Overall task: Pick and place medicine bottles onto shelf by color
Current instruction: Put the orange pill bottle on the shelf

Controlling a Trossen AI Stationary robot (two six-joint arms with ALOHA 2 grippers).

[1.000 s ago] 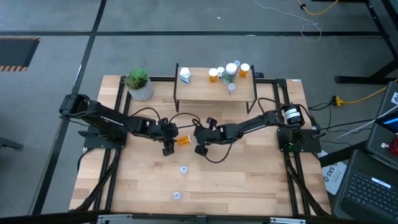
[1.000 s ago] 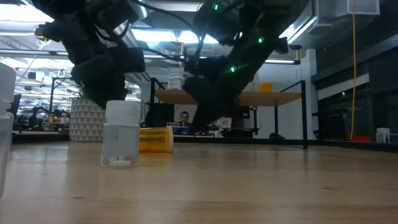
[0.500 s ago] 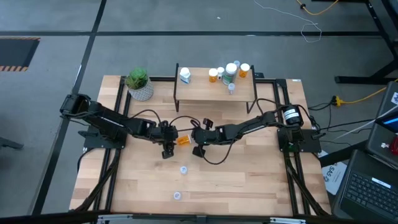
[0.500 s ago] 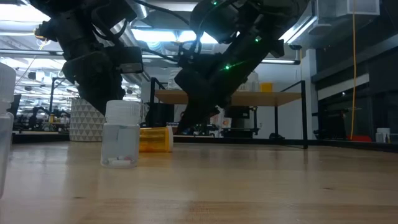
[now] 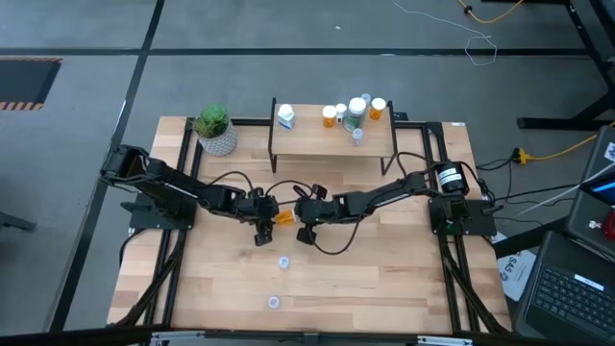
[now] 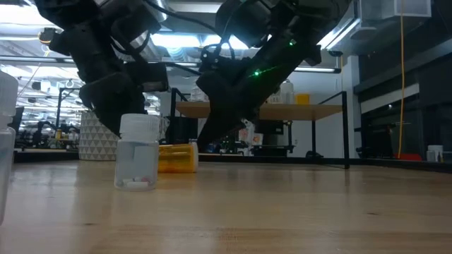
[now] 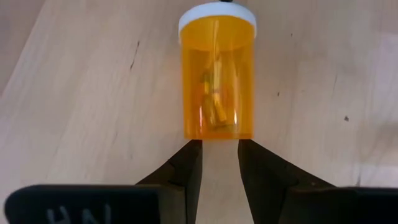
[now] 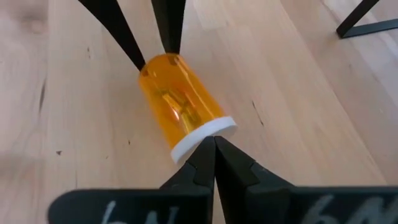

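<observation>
A translucent orange plastic medicine bottle (image 8: 180, 106) with a white cap lies on its side on the light wooden table (image 8: 292, 112). The right gripper (image 8: 214, 144) has its dark fingers (image 8: 194, 163) pressed together, tips at the cap's rim. The left gripper (image 8: 154, 59) has its two dark fingers (image 8: 118, 31) reaching the bottle's base. A black metal shelf leg (image 8: 367, 18) stands beyond.

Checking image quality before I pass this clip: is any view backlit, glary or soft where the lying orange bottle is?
Low view: bright ceiling lights behind turn both arms into silhouettes, and the orange bottle sits half hidden behind a clear bottle. Left wrist view: evenly lit, bottle sharp, pills visible. Right wrist view: bottle clear, slight sheen on its side. High view: even light, bottle tiny.
</observation>
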